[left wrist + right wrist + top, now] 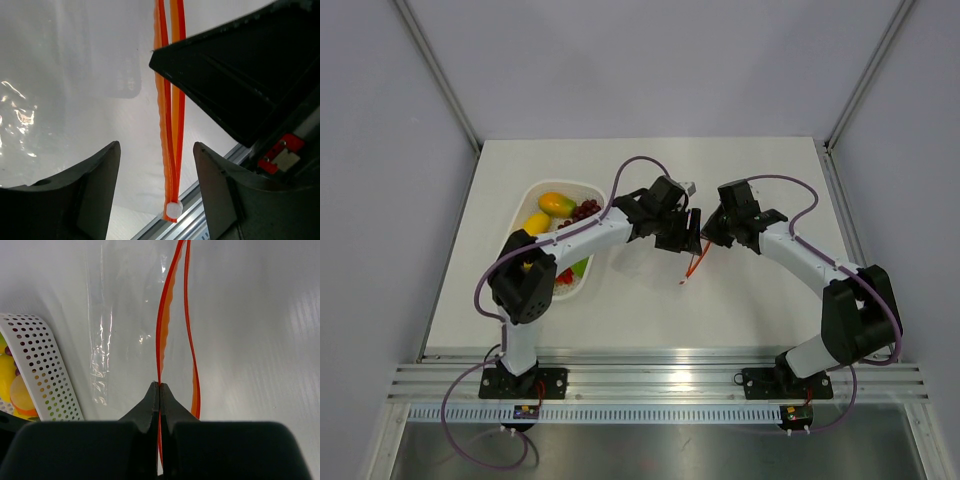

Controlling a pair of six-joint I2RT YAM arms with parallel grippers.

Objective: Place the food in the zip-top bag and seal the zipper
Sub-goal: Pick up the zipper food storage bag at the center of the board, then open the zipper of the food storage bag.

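White table point(650, 310), grey walls behind.

Top view: both arms meet over mid-table. The left gripper point(688, 238) and right gripper point(712, 232) sit tip to tip, with the zipper point(694, 265) hanging below and between them. One basket point(533, 193) lies to the left of the left gripper, alongside its forearm. The food point(557, 203) is in it: one mango-like fruit, one yellow fruit and one grape bunch counted, with red and green food also showing below the arm.

Left wrist view: fingers are spread wide and hold nothing. The zipper runs down the gap between them, touching neither. One white bead point(172, 210) caps its end. One zip-top bag point(75, 100), its film hanging left of the gap.

Right wrist view: jaws are clenched on one zipper lip. The second lip bows away to the right of the tips, free. Two lips counted, so the mouth is parted.

Judgement: the step is opening the mouth, and nothing is bagged yet. The left gripper should take only the free lip, clear of the right's pinch, then draw away gently so neither lip slips.
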